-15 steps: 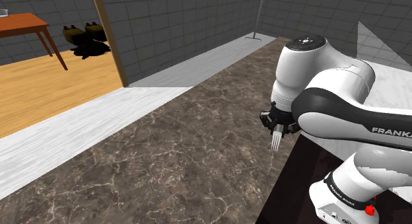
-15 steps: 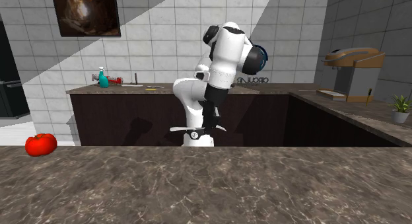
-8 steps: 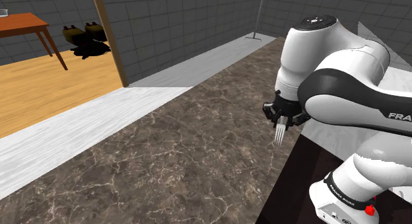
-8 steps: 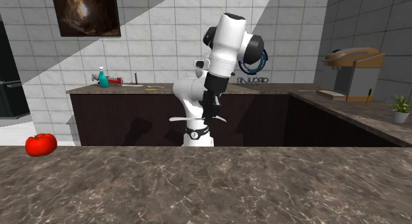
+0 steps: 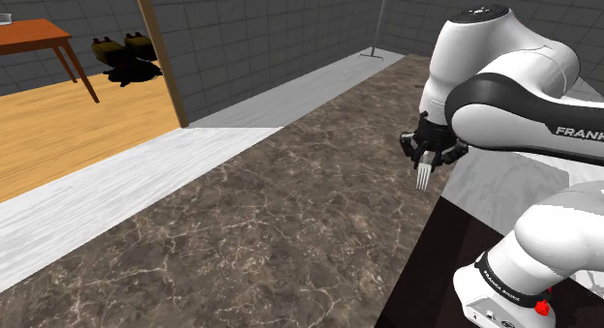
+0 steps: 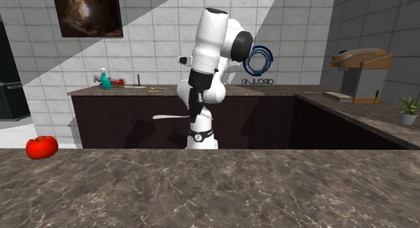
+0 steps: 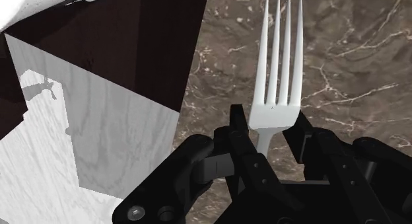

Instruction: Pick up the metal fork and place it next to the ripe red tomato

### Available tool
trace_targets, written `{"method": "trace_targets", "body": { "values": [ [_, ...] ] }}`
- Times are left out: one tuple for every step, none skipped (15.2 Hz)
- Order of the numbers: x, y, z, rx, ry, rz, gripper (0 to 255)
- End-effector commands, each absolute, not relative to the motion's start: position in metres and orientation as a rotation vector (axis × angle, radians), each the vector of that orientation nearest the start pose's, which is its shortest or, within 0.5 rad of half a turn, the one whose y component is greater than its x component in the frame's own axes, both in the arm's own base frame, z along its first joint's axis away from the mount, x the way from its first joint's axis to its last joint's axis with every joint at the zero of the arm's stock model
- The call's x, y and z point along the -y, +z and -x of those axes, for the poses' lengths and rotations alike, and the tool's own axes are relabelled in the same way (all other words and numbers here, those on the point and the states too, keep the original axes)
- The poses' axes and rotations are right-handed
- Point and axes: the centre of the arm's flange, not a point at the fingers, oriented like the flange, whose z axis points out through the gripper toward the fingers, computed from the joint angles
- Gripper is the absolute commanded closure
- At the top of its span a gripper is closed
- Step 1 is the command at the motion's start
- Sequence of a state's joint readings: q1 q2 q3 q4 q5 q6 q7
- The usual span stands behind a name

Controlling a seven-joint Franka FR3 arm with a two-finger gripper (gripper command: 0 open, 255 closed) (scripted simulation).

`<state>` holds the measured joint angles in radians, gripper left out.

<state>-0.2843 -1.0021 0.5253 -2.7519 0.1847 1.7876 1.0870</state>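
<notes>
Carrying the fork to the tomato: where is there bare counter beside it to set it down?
The marble counter is bare from the tomato rightward across the second exterior view, so the strip just beside it is free. The tool holds the fork over bare marble too. Clutter sits on the back counter: a spray bottle and small items.

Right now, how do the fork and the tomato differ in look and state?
Colour: the fork is plain white, the tomato glossy red. Shape: the fork is slim and flat with four tines, the tomato round and squat. State: the fork is clasped in the pincer and hangs in the air, while the tomato rests untouched on the dark marbled counter. Shared: the fork's tines also hang over that marbled surface.
</notes>
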Motion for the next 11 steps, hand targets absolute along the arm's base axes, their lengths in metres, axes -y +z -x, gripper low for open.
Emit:
{"method": "trace_targets", "body": {
  "values": [
    [-0.049,0.444,-0.276,-1.780,-0.201,2.856,255],
    [-0.036,0.444,-0.278,-1.780,-0.201,2.856,255],
    [-0.023,0.444,-0.280,-1.780,-0.201,2.856,255],
    [-0.010,0.444,-0.282,-1.780,-0.201,2.856,255],
    [0.003,0.445,-0.284,-1.780,-0.201,2.856,255],
    [0.016,0.445,-0.286,-1.780,-0.201,2.856,255],
    [0.029,0.445,-0.288,-1.780,-0.201,2.856,255],
    [0.042,0.445,-0.290,-1.780,-0.201,2.856,255],
    [0.056,0.445,-0.293,-1.780,-0.201,2.856,255],
    [0.069,0.445,-0.295,-1.780,-0.201,2.856,255],
    [0.082,0.445,-0.297,-1.780,-0.201,2.856,255]
  ]
}}
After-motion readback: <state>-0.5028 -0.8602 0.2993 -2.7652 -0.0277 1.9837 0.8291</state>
